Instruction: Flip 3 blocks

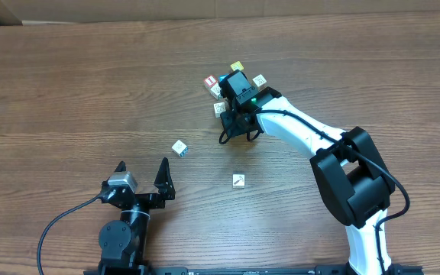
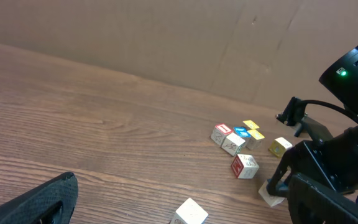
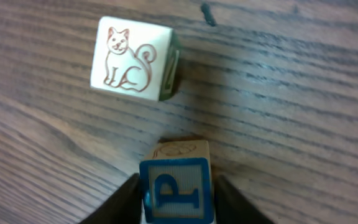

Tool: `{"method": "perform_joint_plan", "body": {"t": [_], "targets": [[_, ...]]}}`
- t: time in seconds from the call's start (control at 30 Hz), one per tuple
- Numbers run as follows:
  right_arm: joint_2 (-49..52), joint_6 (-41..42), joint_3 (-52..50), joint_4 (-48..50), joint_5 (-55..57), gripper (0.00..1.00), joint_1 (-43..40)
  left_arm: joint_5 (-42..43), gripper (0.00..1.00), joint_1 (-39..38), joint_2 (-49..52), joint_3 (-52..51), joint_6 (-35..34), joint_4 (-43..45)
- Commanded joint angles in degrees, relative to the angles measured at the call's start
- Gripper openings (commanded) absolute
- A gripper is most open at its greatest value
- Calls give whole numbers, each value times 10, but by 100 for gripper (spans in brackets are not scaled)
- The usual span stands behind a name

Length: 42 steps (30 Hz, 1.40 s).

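In the right wrist view my right gripper (image 3: 178,199) is closing on a small wooden block (image 3: 178,186). Its blue-and-white P face points at the camera, and a dark finger stands at each side. The left wrist view shows that block (image 2: 269,194) as pale cream, low on the table under the right gripper (image 2: 277,182). A cream block with a cat drawing (image 3: 132,57) lies just beyond it. Two more pale blocks (image 1: 179,147) (image 1: 238,181) lie apart nearer the front. My left gripper (image 1: 143,163) stands wide open and empty near the front edge.
A cluster of cubes sits behind the right gripper: a red-faced cube (image 1: 211,81), a yellow cube (image 1: 237,67) and a cream cube (image 1: 260,79). A cube with a red side (image 2: 245,166) stands next to the block between the right gripper's fingers. A cardboard wall (image 2: 166,37) borders the table's far side.
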Motion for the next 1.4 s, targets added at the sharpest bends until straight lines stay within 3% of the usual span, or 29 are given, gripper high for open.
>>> {"method": "perform_joint_plan", "body": {"t": [0.0, 0.37, 0.67, 0.97, 1.1, 1.37], "targets": [[-12, 8, 5, 1, 0, 31, 4, 4, 100, 3, -6, -2, 9, 1], [-107, 16, 35, -75, -7, 30, 7, 4, 100, 3, -6, -2, 9, 1], [-205, 101, 35, -164, -44, 27, 9, 4, 100, 3, -6, -2, 9, 1], [-210, 164, 34, -224, -81, 27, 10, 4, 100, 3, -6, -2, 9, 1], [-210, 190, 34, -242, -83, 22, 10, 4, 100, 3, -6, -2, 9, 1], [-210, 192, 28, -260, -82, 23, 28, 4, 100, 3, -6, -2, 9, 1]]}}
